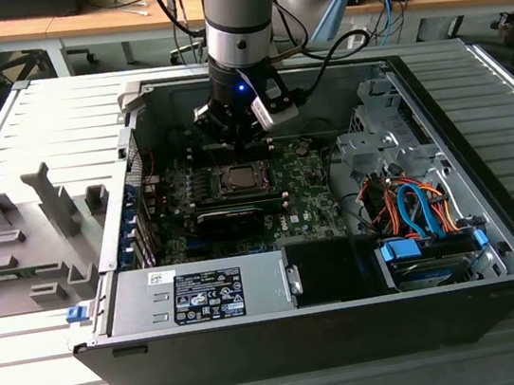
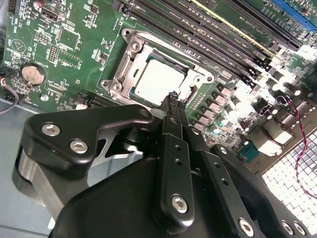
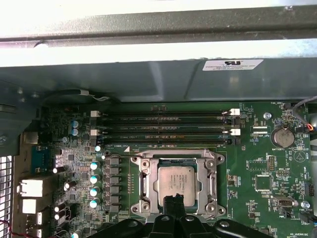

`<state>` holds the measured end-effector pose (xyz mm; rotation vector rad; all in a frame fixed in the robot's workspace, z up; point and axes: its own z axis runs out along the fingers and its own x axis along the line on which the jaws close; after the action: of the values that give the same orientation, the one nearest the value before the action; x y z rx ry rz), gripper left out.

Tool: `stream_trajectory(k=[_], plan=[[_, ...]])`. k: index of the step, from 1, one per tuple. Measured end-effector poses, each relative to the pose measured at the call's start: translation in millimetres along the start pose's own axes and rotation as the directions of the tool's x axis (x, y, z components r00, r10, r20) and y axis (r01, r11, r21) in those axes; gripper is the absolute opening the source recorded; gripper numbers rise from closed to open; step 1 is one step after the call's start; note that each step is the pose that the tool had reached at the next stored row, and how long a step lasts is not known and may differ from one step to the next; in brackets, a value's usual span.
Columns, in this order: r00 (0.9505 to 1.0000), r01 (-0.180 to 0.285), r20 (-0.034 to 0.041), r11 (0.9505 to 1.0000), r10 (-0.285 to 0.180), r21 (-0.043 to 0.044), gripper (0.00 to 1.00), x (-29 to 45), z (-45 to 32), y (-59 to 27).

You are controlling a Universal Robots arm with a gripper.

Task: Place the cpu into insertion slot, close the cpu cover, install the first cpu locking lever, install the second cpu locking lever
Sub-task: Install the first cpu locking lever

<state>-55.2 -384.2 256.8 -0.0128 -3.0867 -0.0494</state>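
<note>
In the exterior view, a grey plastic holder with upright pegs lies at the left of the frame on the ribbed counter. Right of it stands the open computer case, its green board in the middle and a tangle of orange and blue cables toward the right. The arm comes down from the top centre, and the hand hangs just above the board, at the far edge of the socket.

In both wrist views the cpu sits flat in the socket, and the cpu cover lies closed around it, framing its silver top. The hand's fingertips are pressed together with nothing between them, poised over the near edge of the cover. Black memory slots run along the board beyond the socket, and a round coin battery sits at the right of the first wrist view.
</note>
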Motion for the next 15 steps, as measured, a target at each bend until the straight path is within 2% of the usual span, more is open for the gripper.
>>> stream_trajectory(k=[8,15], plan=[[1.0000,0.000,0.0000,1.0000,0.000,0.0000,0.11,0.1,-0.4,0.0],[1.0000,0.000,0.0000,1.0000,0.000,0.0000,0.11,0.4,-4.8,0.1]])
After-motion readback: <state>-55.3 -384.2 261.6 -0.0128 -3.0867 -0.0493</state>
